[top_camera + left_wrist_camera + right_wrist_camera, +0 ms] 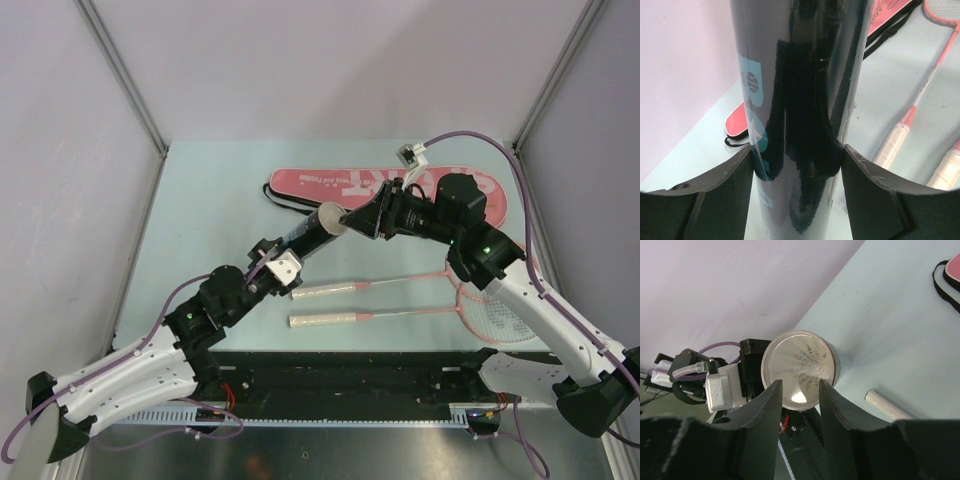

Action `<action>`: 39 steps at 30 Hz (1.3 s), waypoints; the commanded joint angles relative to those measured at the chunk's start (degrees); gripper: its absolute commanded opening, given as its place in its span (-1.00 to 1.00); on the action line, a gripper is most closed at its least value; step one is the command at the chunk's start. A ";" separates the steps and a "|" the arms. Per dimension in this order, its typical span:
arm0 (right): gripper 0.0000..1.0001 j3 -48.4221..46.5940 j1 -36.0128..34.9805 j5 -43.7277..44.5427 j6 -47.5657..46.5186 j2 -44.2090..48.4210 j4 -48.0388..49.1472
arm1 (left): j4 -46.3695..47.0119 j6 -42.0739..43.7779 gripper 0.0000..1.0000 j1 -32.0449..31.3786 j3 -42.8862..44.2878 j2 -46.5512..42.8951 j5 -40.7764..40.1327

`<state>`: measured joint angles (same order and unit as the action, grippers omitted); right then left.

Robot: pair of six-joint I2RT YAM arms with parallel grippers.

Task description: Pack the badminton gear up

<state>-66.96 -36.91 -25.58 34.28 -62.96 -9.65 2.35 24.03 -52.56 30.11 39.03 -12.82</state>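
My left gripper (283, 258) (796, 147) is shut on the black lettered tube (310, 235) (800, 100), holding it tilted with its round end toward the right arm. That end (799, 367) shows white shuttlecock feathers (807, 360) inside. My right gripper (352, 220) (800, 383) hovers just in front of the tube's end, jaws apart, with nothing between them. Two pink-framed rackets lie side by side, white handles (325, 291) (322, 320) pointing left, also seen in the left wrist view (900, 135). The pink racket bag (400, 185) lies flat behind the arms.
A white connector on a purple cable (412, 153) is mounted on my right wrist. Pale walls enclose the table on three sides. A black rail (350, 385) runs along the near edge between the arm bases. The bag's black strap (945, 285) loops on the table.
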 commanded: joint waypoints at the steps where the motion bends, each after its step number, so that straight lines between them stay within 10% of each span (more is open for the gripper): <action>1: -0.16 -2.12 -0.27 3.43 -3.08 0.56 -3.09 | 6.26 0.40 -0.85 -0.36 3.03 -0.79 1.04; 15: 0.24 -5.28 0.08 6.16 -4.58 0.83 -6.34 | 6.00 0.49 -0.88 -0.36 3.29 -0.09 0.60; 21: 0.14 -5.38 -0.01 5.46 -4.58 -0.94 -5.47 | 6.00 0.49 -0.89 -0.36 3.03 -1.23 0.87; 34: -0.72 -0.99 -10.82 11.79 -0.11 -7.27 2.86 | 6.97 -0.83 -0.93 -0.36 2.68 -1.85 5.43; 39: -0.30 1.30 -9.77 11.87 -0.18 -4.81 5.70 | 7.05 -1.09 -0.94 -0.36 2.59 -2.55 4.82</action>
<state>-67.46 -45.47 -12.14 33.15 -67.61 -5.17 -0.56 23.38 -51.46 30.11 37.43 -15.62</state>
